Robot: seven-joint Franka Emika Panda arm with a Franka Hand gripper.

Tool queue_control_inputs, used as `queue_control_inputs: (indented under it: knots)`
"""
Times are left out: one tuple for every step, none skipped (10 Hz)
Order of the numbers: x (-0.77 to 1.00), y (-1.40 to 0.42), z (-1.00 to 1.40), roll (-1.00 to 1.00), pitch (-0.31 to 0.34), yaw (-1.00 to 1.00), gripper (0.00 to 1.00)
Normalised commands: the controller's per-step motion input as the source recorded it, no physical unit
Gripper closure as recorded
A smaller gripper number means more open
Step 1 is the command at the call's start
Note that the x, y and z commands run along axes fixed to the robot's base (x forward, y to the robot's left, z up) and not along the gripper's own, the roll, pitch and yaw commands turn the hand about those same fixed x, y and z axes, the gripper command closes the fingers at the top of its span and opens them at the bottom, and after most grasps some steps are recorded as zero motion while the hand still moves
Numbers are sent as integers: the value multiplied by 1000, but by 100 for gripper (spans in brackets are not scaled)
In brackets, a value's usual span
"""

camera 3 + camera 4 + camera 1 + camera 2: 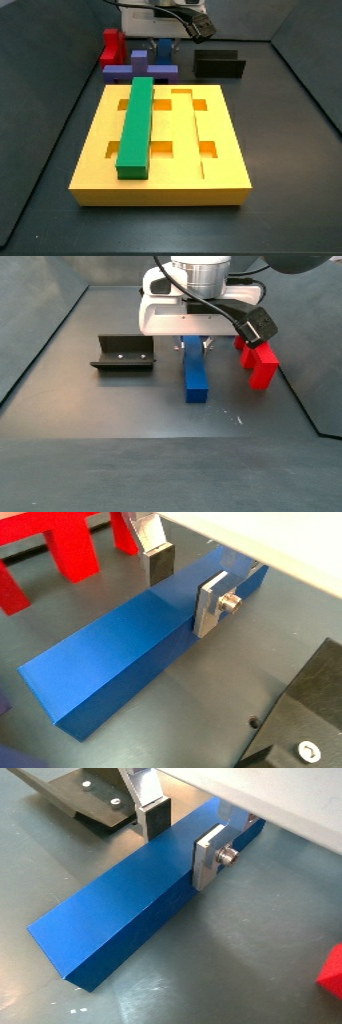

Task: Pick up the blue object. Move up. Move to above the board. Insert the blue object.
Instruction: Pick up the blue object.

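Note:
The blue object (120, 652) is a long dark blue bar lying flat on the dark floor, and it shows in both wrist views (127, 908) and both side views (197, 371) (163, 48). My gripper (182, 607) (181, 858) is low over the middle of it. One finger stands on each long side, and both look flush against the bar. The bar still rests on the floor. The board (227, 150) is a big yellow slab with grooves and cut-outs, lying well in front of the bar, and a green bar (136, 125) lies in its left groove.
A purple cross block (123, 72) lies between the board and the gripper. A red piece (257, 364) (67, 547) stands close beside the blue bar. The fixture (123, 354) (218, 64) stands on the bar's other side. Dark walls enclose the floor.

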Motion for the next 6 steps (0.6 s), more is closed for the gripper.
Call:
queue_control_inputs:
  knots:
    - [0, 0, 0, 0, 0, 0, 100]
    - [0, 0, 0, 0, 0, 0, 100]
    - [0, 0, 0, 0, 0, 0, 100]
    - [0, 0, 0, 0, 0, 0, 100]
    - [0, 0, 0, 0, 0, 0, 100]
    - [0, 0, 0, 0, 0, 0, 100]
